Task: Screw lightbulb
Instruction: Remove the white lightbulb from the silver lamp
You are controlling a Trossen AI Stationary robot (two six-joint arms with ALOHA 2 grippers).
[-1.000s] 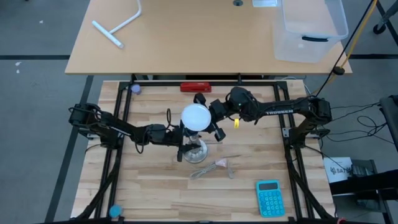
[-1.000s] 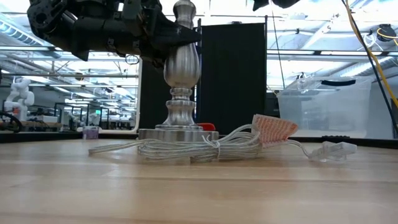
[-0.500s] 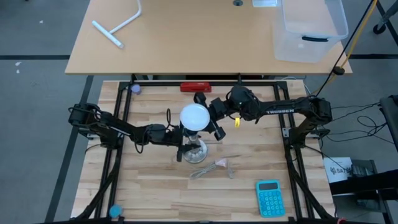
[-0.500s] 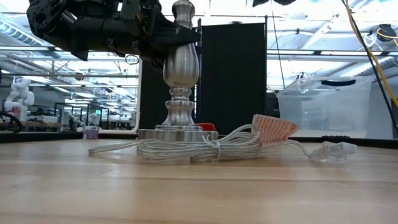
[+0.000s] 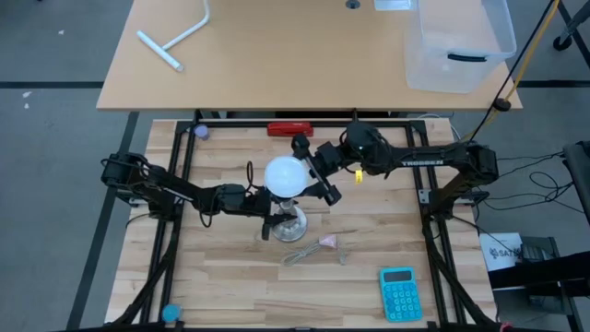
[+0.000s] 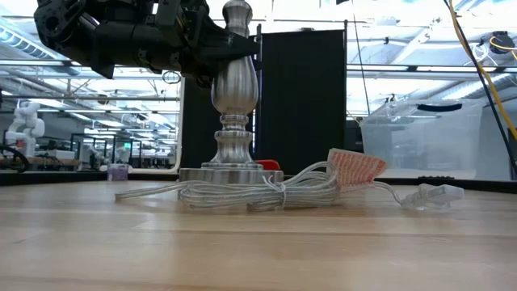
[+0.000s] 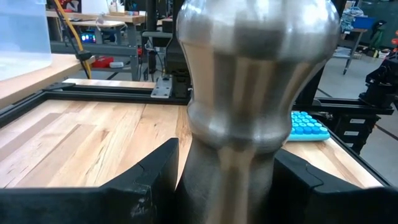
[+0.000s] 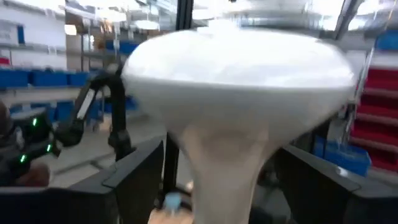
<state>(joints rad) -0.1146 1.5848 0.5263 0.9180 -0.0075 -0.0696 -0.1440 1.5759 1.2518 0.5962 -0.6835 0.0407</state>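
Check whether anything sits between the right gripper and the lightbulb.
Nothing visible does. The right gripper has its fingers spread either side of the lightbulb, which sits atop the lamp stand held by the left gripper.

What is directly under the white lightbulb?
The lightbulb sits on top of the silver lamp stand, whose round foot shows below it. Its screw base and the socket are covered by the bulb's head.

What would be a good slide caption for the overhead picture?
Left gripper steadies the lamp stand while the right gripper opens around the lightbulb on top.
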